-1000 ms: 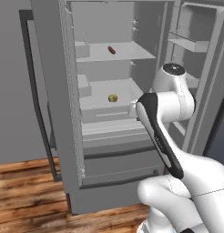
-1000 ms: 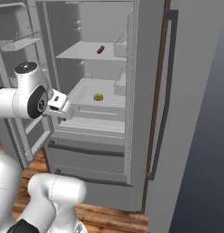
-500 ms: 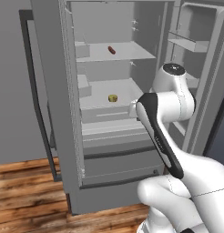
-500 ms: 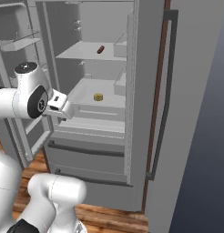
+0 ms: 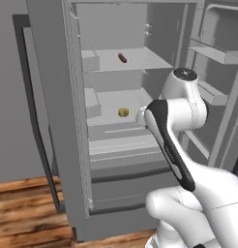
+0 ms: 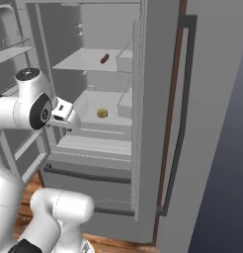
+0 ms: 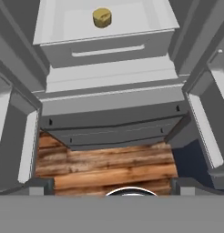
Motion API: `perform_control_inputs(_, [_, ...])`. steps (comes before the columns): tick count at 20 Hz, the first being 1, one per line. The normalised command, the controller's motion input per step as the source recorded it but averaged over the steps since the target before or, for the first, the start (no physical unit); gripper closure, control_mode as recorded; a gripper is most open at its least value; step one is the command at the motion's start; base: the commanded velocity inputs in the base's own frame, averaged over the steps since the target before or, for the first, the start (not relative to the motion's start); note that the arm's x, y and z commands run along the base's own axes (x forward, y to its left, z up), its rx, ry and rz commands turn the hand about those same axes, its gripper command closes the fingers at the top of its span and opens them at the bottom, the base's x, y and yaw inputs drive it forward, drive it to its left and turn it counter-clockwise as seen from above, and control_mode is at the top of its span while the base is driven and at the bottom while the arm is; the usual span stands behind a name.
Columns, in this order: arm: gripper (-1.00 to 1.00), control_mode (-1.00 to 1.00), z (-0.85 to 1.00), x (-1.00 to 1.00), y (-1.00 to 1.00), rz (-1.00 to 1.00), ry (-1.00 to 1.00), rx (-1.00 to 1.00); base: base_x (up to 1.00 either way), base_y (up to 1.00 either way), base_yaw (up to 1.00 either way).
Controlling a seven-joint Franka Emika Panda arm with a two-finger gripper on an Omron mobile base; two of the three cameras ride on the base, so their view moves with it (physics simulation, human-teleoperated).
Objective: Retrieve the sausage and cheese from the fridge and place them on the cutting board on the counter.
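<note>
Slight change from a second ago: arm sits where it did, fridge [image 5: 58, 121] and food a little lower and closer in both base views.

My jaws are spread fully, nothing between them, parked in front of the open fridge at about middle-shelf height. In the right base view the gripper [image 6: 63, 117] pokes out at left centre of frame; in the left base view my own forearm covers it.

Sausage [image 5: 122, 58] lies on the upper shelf, upper centre of the left base view, and upper left-centre in the right base view [image 6: 104, 58]. Cheese [image 5: 123, 112] sits on the shelf below, centre of frame; the hand view has it at top centre [image 7: 102, 17], well apart from me.

Hard to read: fingertips [image 7: 40, 185] are just dark stubs cut off at the bottom corners of the hand view. Fridge top is cropped in both base views. Open door bins at the upper right of the left base view are partly behind my arm.
</note>
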Motion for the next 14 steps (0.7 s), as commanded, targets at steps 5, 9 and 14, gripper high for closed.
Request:
perform_control_inputs(5, [-1.0, 1.0, 0.0, 0.0, 0.0, 0.0, 0.0, 0.0, 0.58, 0.0, 0.0])
perform_control_inputs(9, [-1.0, 1.0, 0.0, 0.0, 0.0, 0.0, 0.0, 0.0, 0.44, 0.0, 0.0])
perform_control_inputs(14, [-1.0, 1.0, 0.0, 0.0, 0.0, 0.0, 0.0, 0.0, 0.0, 0.0, 0.0])
